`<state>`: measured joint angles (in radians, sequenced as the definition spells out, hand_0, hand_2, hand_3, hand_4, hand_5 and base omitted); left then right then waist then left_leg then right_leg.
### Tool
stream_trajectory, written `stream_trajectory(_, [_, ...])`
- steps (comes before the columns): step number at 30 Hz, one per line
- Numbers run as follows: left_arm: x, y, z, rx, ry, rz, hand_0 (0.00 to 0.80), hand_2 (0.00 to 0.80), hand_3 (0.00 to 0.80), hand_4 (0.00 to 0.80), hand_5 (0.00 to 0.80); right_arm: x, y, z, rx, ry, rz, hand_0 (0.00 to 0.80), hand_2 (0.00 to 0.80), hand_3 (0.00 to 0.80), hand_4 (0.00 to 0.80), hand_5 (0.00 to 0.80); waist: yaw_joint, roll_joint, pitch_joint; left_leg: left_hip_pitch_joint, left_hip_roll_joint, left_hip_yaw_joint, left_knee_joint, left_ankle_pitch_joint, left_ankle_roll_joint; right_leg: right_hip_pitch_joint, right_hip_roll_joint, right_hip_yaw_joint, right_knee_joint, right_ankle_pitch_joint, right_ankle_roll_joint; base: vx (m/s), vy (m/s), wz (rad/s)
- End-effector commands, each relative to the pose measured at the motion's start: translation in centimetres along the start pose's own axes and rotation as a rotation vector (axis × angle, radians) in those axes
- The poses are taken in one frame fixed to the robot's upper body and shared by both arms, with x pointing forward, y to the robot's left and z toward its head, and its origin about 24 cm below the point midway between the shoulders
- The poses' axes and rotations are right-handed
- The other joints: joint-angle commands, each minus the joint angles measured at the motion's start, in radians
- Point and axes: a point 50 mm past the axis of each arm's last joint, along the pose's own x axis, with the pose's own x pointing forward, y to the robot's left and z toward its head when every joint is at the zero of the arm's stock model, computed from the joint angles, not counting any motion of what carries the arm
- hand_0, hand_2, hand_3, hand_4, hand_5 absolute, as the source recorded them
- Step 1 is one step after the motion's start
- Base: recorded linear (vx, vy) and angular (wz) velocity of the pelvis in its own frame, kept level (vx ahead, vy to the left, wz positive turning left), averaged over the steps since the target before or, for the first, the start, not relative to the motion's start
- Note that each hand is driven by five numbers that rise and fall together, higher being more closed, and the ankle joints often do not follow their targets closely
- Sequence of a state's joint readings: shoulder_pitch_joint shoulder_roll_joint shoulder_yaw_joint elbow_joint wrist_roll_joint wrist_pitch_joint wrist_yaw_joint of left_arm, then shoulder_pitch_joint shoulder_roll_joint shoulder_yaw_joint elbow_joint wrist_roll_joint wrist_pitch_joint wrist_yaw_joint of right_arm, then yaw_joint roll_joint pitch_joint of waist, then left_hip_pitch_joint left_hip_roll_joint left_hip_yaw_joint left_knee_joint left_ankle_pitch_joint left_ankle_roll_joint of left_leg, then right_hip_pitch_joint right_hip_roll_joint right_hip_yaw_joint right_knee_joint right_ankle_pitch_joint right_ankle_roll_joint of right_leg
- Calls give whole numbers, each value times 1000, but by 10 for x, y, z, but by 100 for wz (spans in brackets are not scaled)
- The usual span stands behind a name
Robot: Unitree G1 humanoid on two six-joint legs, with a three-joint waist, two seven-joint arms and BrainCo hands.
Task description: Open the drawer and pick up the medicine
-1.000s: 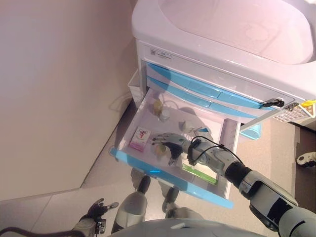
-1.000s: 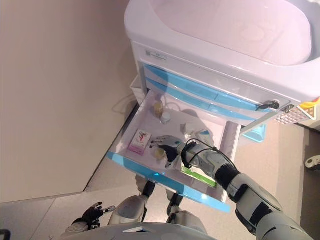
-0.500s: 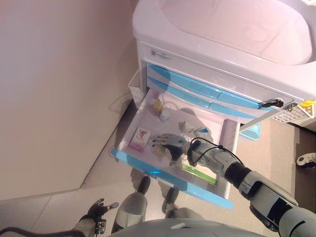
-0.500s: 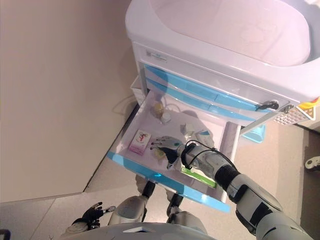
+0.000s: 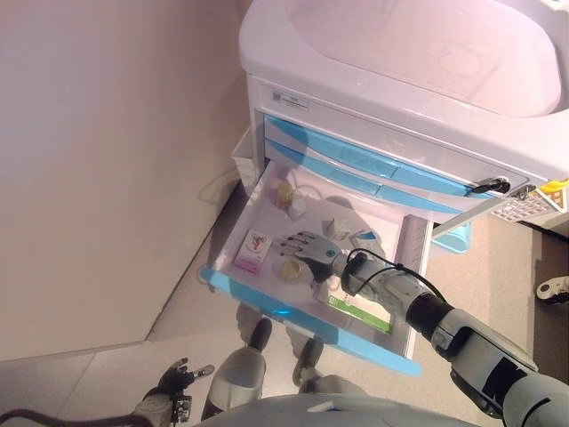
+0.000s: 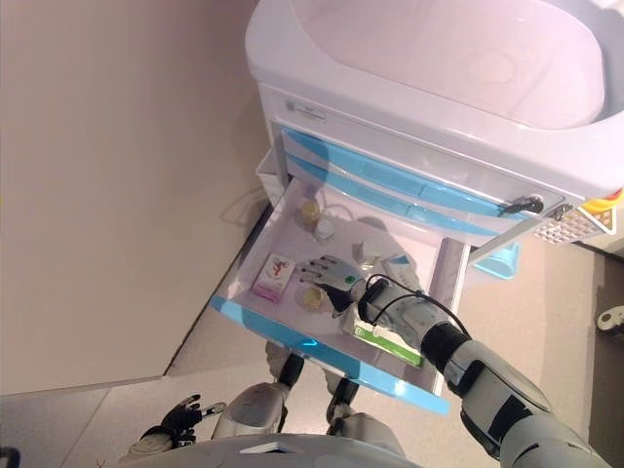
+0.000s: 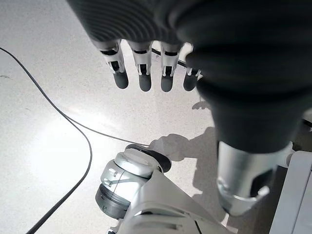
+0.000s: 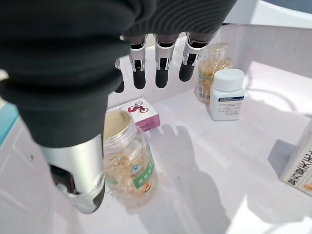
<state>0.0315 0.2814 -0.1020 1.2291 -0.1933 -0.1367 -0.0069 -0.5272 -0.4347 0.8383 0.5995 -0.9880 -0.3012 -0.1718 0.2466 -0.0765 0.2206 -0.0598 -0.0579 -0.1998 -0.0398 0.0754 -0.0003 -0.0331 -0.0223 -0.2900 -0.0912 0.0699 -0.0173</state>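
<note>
A white cart (image 5: 391, 53) with blue-fronted drawers stood on a pale floor beside a plain beige wall (image 5: 107, 160), and its lowest drawer (image 5: 267, 294) was pulled out toward the robot.

Inside that drawer the right hand (image 5: 313, 252) hovered with its fingers (image 8: 161, 68) straight and spread, the thumb (image 8: 80, 180) held apart, grasping nothing. Beside the hand, in the gap between thumb and fingers, stood a clear capsule jar (image 8: 129, 168), upright with its long axis vertical and its beige mouth pointing up; thumb and fingers were not closed on it.

Outward from there, the drawer held two capsule jars in all, the second (image 8: 213, 68) upright near the back corner. One white pill bottle (image 8: 226, 95) stood just beside that second jar, also upright. One flat pink box (image 8: 139, 114) lay on the drawer floor beyond the near jar. One white carton (image 8: 297, 165) stood toward the far side, and one green-edged box (image 5: 360, 311) lay near the drawer front, partly under the right forearm.

The left hand (image 7: 146, 63) hung low over the floor, well apart from the cart, fingers relaxed and empty.
</note>
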Motion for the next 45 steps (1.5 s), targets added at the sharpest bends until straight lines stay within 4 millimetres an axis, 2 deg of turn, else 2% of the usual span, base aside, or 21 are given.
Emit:
stream_trajectory(1, [-2, -4, -8, 51, 13, -17, 0, 0, 0, 0, 0, 4, -4, 6, -26, -34, -39, 0, 0, 0, 0, 0, 23, -2, -27, -14, -25, -1, -41, -22, -8, 47, -3, -2, 65, -88, 43, 0, 0, 0])
stream_trajectory(19, [-1, -4, -5, 71, -1, -26, 0, 0, 0, 0, 0, 5, 12, 16, -34, -81, 27, 0, 0, 0, 0, 0, 38, 1, -20, -19, -30, -13, -43, -20, -4, 46, -4, -14, 63, -88, 44, -1, 1, 2])
stream_trajectory(28, [0, -6, -2, 76, -10, -36, 0, 0, 0, 0, 0, 9, 13, 18, -21, -73, 21, 0, 0, 0, 0, 0, 44, 7, -12, -28, -33, -20, -44, -15, -3, 41, -6, -19, 57, -83, 46, 0, 0, 0])
stream_trajectory(44, [-1, -9, -2, 73, -16, -46, 0, 0, 0, 0, 0, 8, 14, 8, -33, -12, 3, 0, 0, 0, 0, 0, 49, 18, -8, -34, -37, -26, -47, -8, -1, 38, -8, -25, 50, -75, 49, -1, 2, 0])
stream_trajectory(45, [-1, -9, -2, 73, -17, -47, 0, 0, 0, 0, 0, 9, 13, 7, -34, -10, 1, 119, 119, 119, 119, 119, 49, 18, -8, -34, -37, -26, -47, -7, -1, 37, -9, -25, 51, -75, 50, 0, 0, 0])
